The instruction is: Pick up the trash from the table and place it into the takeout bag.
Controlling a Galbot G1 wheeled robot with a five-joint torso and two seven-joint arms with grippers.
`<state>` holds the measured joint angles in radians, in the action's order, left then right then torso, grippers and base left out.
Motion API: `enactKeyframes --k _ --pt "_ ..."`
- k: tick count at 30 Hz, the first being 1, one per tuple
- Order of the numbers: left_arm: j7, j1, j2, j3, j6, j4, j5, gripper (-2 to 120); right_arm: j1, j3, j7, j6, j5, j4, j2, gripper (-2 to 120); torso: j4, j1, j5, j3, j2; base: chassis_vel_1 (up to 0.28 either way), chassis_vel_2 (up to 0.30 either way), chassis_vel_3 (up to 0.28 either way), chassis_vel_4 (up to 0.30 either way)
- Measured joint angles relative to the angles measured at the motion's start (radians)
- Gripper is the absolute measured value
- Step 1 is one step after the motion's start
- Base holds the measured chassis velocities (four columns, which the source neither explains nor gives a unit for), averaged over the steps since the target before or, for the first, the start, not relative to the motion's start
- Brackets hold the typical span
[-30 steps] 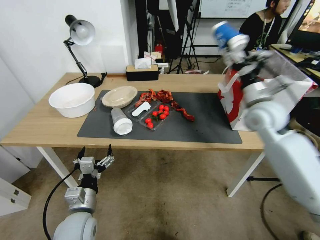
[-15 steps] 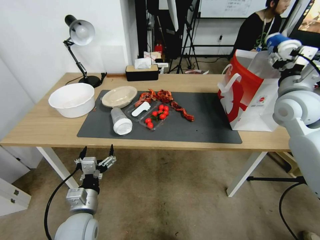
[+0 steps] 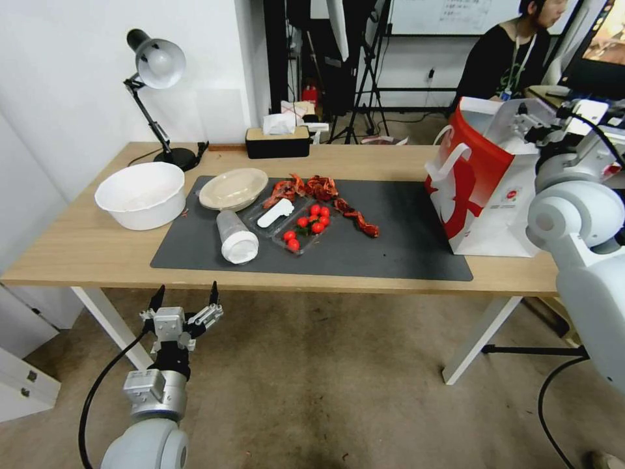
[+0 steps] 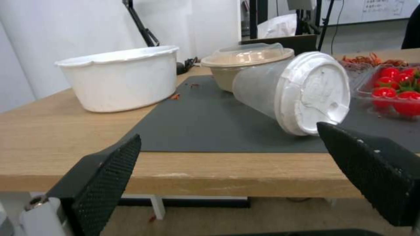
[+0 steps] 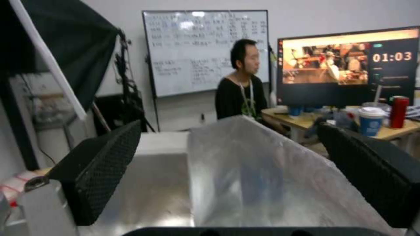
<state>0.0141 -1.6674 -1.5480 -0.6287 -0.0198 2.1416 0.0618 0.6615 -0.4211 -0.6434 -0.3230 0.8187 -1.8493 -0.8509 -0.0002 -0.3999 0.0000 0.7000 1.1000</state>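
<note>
Head view: right hand [image 3: 535,125] (open) over takeout bag [image 3: 485,195] rim.

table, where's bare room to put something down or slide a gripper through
On the table, free patches: the dark mat between the red scraps and the takeout bag; the wood strip along the front edge; the back strip between tissue box and bag. Crowded: the mat's left half, where dish, clear cup and tomato tray sit close together.

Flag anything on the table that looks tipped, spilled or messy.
The clear white-lidded cup lies on its side on the dark mat, and red scraps are strewn behind the tray of cherry tomatoes.
</note>
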Motion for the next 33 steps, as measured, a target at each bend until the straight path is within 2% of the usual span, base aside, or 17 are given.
enactKeyframes --k 1,2,5,7,9,10,13,16,17,23,25,26,33 --pt "0.000 -0.001 0.000 0.000 0.000 0.000 -0.001 100 -0.006 -0.004 0.039 0.063 0.028 -0.003 0.000 100 0.0001 0.000 0.0000 0.000 0.000 0.000 0.000 0.000 0.000" --pt "0.000 -0.001 0.000 0.000 0.000 0.000 -0.001 100 -0.006 -0.004 0.039 0.063 0.028 -0.003 0.000 100 0.0001 0.000 0.0000 0.000 0.000 0.000 0.000 0.000 0.000" --pt "0.000 -0.001 0.000 0.001 -0.001 0.000 -0.001 100 0.003 -0.013 0.157 0.204 0.105 -0.035 0.005 100 0.0004 0.000 -0.0002 0.000 0.000 0.000 0.000 0.000 0.000" --pt "0.000 -0.001 0.000 0.000 -0.001 0.000 -0.001 100 0.006 -0.014 0.167 0.214 0.112 -0.040 0.005 100 0.0003 0.000 -0.0002 0.000 0.000 0.000 0.000 0.000 0.000" --pt "0.000 0.000 0.000 0.001 -0.002 -0.002 -0.001 100 0.043 -0.016 0.248 0.272 0.150 -0.084 0.009 100 0.0003 0.000 -0.0002 0.000 0.000 0.000 0.000 0.000 0.000" --pt "0.000 0.000 0.000 0.001 -0.002 -0.002 -0.001 100 0.043 -0.016 0.248 0.272 0.150 -0.084 0.009 100 0.0003 0.000 -0.0002 0.000 0.000 0.000 0.000 0.000 0.000" --pt "0.000 0.000 0.002 0.001 -0.003 -0.005 -0.001 100 0.166 -0.018 0.428 0.370 0.141 -0.158 0.008 100 0.0002 0.000 -0.0001 0.000 0.000 0.000 0.000 0.000 0.000" --pt "0.000 0.001 0.003 0.001 -0.003 -0.006 0.000 100 0.218 -0.017 0.485 0.402 0.115 -0.181 0.003 100 0.0002 0.000 0.0000 0.000 0.000 0.000 0.000 0.000 0.000" --pt "0.000 0.002 0.004 0.001 -0.003 -0.008 0.001 100 0.280 -0.013 0.515 0.415 0.079 -0.212 -0.003 100 0.0003 0.000 0.0000 0.000 0.000 0.000 0.000 0.000 0.000" --pt "0.000 0.005 0.006 0.001 -0.004 -0.012 0.004 100 0.423 0.000 0.525 0.426 -0.048 -0.271 -0.035 100 0.0002 0.000 -0.0003 0.000 0.000 0.000 0.000 0.000 0.000" --pt "0.000 0.005 0.009 0.001 -0.005 -0.016 0.007 100 0.517 0.003 0.525 0.445 -0.152 -0.294 -0.071 100 0.0000 0.000 0.0001 0.000 0.000 0.000 0.000 0.000 0.000" --pt "0.000 0.005 0.009 0.001 -0.005 -0.016 0.007 100 0.517 0.003 0.525 0.445 -0.152 -0.294 -0.071 100 0.0000 0.000 0.0001 0.000 0.000 0.000 0.000 0.000 0.000" --pt "0.001 0.007 0.018 0.000 -0.010 -0.027 0.013 100 0.740 0.006 0.499 0.521 -0.370 -0.321 -0.163 100 0.0002 0.000 -0.0001 0.000 0.000 0.000 0.000 0.000 0.000"
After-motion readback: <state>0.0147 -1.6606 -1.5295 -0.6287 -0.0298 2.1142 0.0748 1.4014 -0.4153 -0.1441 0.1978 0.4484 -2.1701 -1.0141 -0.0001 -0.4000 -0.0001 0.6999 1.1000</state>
